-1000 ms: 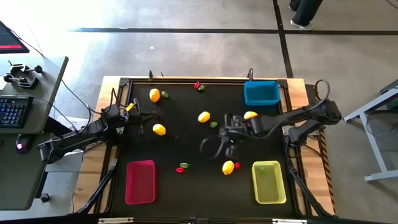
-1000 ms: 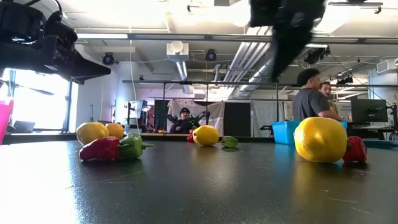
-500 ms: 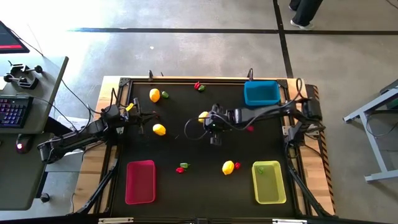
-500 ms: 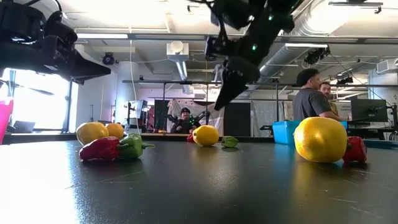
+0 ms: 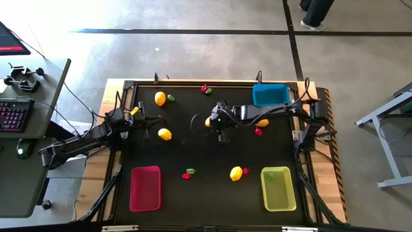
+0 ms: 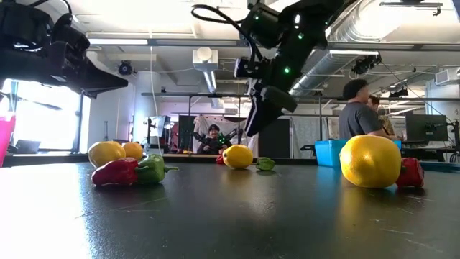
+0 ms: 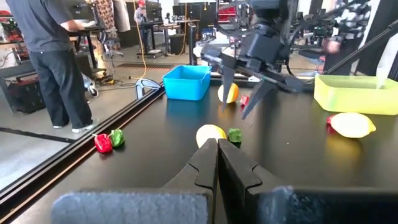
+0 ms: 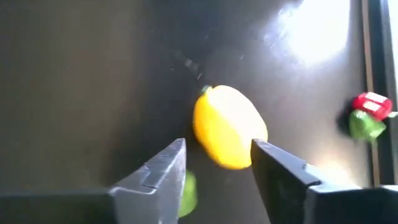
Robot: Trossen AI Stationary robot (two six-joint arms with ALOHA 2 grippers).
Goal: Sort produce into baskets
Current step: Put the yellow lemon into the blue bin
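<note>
My right gripper (image 5: 217, 124) hangs open over the mid-table lemon (image 8: 229, 126), one finger on either side and clear above it, as the low view (image 6: 262, 108) shows. A green bit (image 8: 188, 193) lies beside that lemon. My left gripper (image 5: 147, 118) is shut and empty (image 7: 217, 149) above the table's left side. Other lemons lie on the table at the far left (image 5: 159, 98), the left (image 5: 165, 134), the near right (image 5: 236, 173) and under my right arm (image 5: 261, 122). The blue basket (image 5: 270, 95), the pink basket (image 5: 145, 188) and the yellow-green basket (image 5: 278, 188) stand on the table.
A red and a green bit lie near the far edge (image 5: 205, 89), another pair near the front (image 5: 188, 174), and a red bit (image 5: 258, 132) lies beside my right arm. A green bit (image 5: 270, 174) lies in the yellow-green basket. People stand in the room beyond the table (image 6: 357, 108).
My right gripper has gone from the near-right lemon toward the table's far edge and left. It now hangs lower, over the mid-table lemon. My left arm has kept still.
</note>
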